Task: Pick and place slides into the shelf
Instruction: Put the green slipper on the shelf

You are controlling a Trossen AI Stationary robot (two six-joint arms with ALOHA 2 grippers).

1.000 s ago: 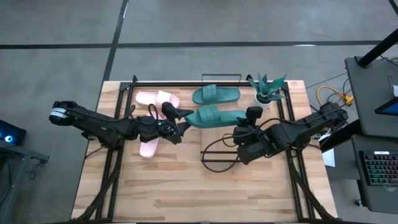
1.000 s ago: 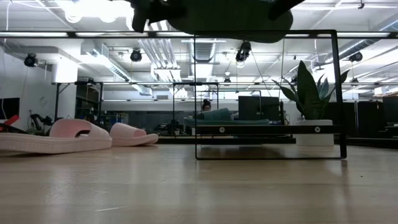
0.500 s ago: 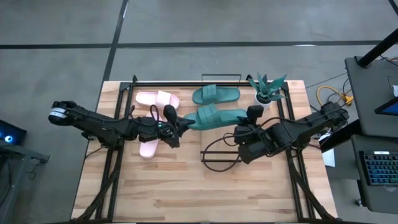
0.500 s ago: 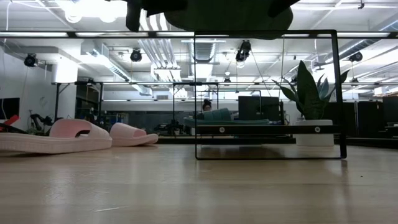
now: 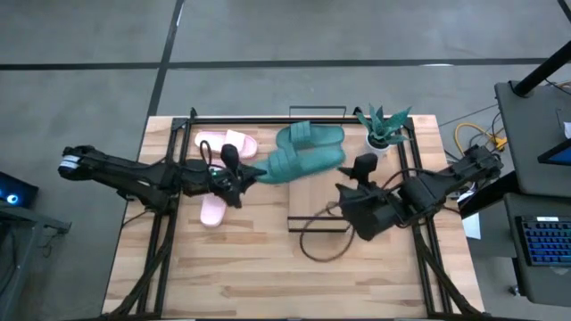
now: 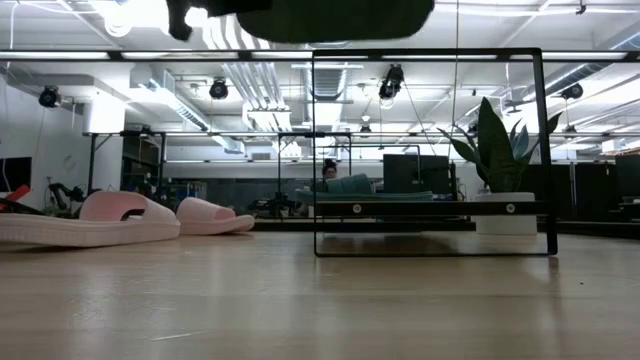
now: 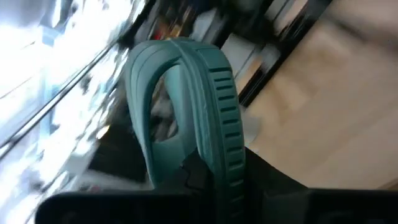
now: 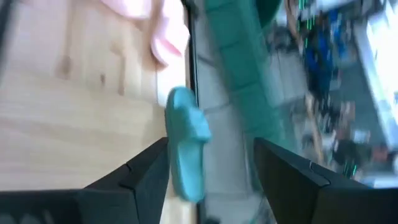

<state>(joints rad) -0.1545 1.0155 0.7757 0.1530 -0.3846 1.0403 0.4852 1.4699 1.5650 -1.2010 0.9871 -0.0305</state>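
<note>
My left gripper (image 5: 252, 174) is shut on a teal slide (image 5: 303, 163) and holds it in the air over the table's middle, higher than the far teal slide (image 5: 310, 135). The held slide shows at the top of the low view (image 6: 330, 15). My right gripper (image 5: 351, 183) stands open just right of the held slide, with nothing between its fingers (image 8: 146, 174). One pink slide (image 5: 226, 143) lies sole-down at the far left, another (image 5: 212, 210) under my left arm. The shelf (image 5: 321, 203) stands on the table at centre right; its black wire frame (image 6: 430, 52) shows in the low view. My left gripper pinches the teal slide's sole at its end (image 7: 208, 168) nearest the table's left edge, between the two fingers. The fingers come in about level from the table's left and lie along the slide. The slide sticks out beyond them, lifted clear and rolled a little to one side.
A potted plant (image 5: 384, 127) stands at the far right corner, beside the shelf. Black frame bars (image 5: 268, 118) run along the far edge and down both sides. Dark cable loops (image 5: 321, 245) hang in the air from my right arm. Bare wood (image 5: 268, 285) fills the near half.
My left gripper has shut on the teal slide's end, then drawn back toward the table's left edge and slightly up, carrying the slide left and toward the far edge. My right gripper has opened, let go of the slide's other end and risen away from it.
</note>
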